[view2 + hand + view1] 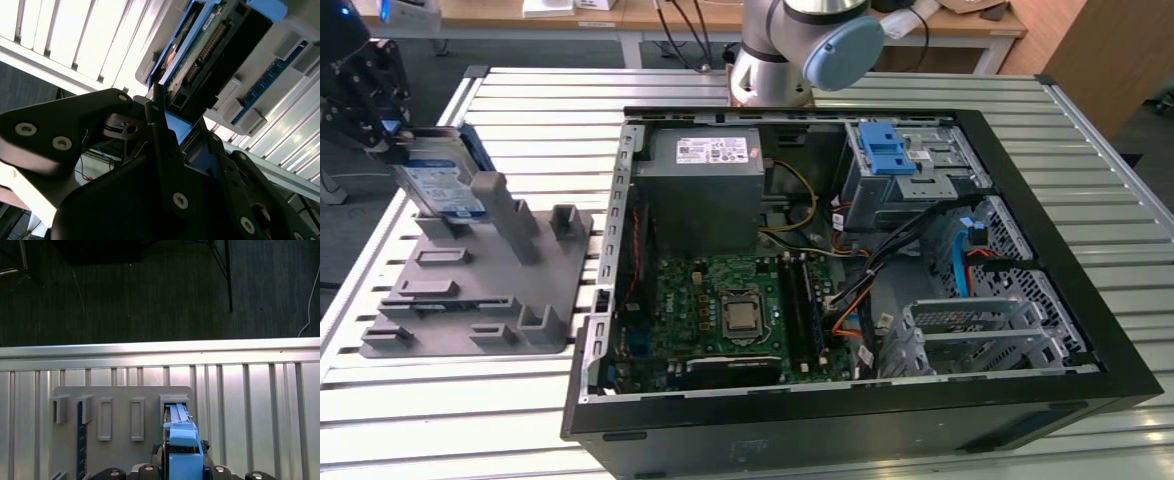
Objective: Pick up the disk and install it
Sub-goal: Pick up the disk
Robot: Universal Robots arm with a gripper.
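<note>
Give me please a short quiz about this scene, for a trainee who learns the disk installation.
1. True or false: the disk lies inside the computer case.
2. Where does the disk stand? A) in the grey fixture B) in a cardboard box C) in a person's hand
3. Fill in: the pincer is nearest to the ____.
Key: 1 false; 2 A; 3 disk.

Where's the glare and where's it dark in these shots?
Second wrist view: table slats blown out white, disk shadowed. First wrist view: glare band along the table edge, floor dark behind. Exterior view: table slats at the left blown out white, computer case interior dimmer.
</note>
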